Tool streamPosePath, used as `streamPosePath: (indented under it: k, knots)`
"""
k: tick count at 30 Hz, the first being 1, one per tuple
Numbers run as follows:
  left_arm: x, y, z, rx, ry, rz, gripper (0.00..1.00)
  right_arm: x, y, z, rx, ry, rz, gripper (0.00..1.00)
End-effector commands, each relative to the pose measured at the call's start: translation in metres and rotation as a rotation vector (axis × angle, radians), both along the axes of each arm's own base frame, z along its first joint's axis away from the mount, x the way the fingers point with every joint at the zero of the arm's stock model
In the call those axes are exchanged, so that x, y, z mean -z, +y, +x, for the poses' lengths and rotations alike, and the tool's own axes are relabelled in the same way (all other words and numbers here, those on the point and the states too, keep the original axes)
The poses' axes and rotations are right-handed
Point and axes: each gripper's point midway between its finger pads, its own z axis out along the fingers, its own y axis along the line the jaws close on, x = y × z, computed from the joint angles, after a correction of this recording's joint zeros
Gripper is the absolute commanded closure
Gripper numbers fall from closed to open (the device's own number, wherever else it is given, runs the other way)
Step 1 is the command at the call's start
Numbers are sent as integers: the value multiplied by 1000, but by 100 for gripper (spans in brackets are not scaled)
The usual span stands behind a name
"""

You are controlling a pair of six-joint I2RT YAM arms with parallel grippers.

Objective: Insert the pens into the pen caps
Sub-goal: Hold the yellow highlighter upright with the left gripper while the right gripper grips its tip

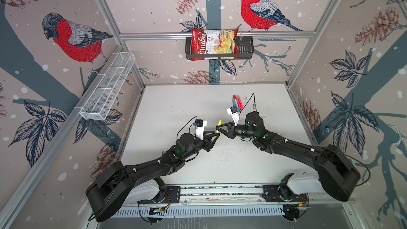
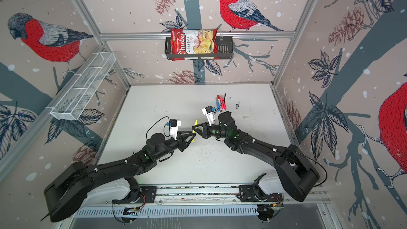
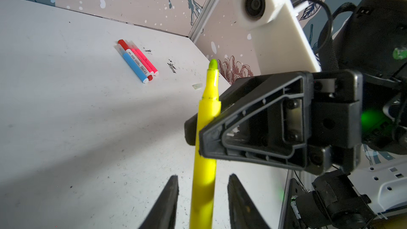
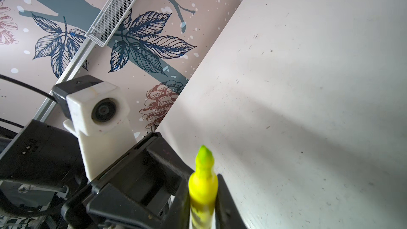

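A yellow pen (image 1: 218, 126) (image 2: 195, 127) hangs uncapped in the air over the middle of the table, its green tip pointing away. My right gripper (image 4: 202, 179) (image 1: 220, 127) is shut on the pen's barrel (image 4: 202, 192) just below the tip. My left gripper (image 3: 202, 177) (image 1: 216, 135) straddles the lower barrel (image 3: 203, 172), open, with a gap on each side. Three other pens (image 3: 137, 61) (image 1: 237, 102), blue, red-and-white and pink, lie side by side at the back right with caps on. A clear pen cap (image 3: 197, 86) (image 2: 246, 117) lies alone on the table.
A white wire basket (image 1: 105, 89) hangs on the left wall. A black basket (image 1: 246, 47) holding a chips bag (image 1: 211, 44) hangs on the back rail. Dark ink specks (image 3: 171, 67) mark the white table (image 1: 176, 111) near the pens.
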Motion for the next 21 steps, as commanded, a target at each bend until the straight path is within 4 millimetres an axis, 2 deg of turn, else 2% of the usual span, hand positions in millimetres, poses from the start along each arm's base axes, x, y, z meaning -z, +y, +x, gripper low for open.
streamPosePath:
  k: [1, 7, 14, 19, 21]
  knots:
    - [-4, -5, -3, 38, -22, 15, 61, -7, 2, 0, -11, -37, 7, 80]
    - [-5, -13, -4, 74, -17, 13, 64, -6, 13, -9, -66, -38, -2, 80]
    - [-4, -14, -3, 74, -14, 21, 80, -5, 16, -11, -78, -47, -16, 80]
    - [-3, -12, -2, 62, -17, 29, 84, -3, 15, -11, -74, -49, -28, 79]
    - [-3, -11, -1, 54, -16, 32, 86, -3, 16, -11, -75, -51, -27, 75]
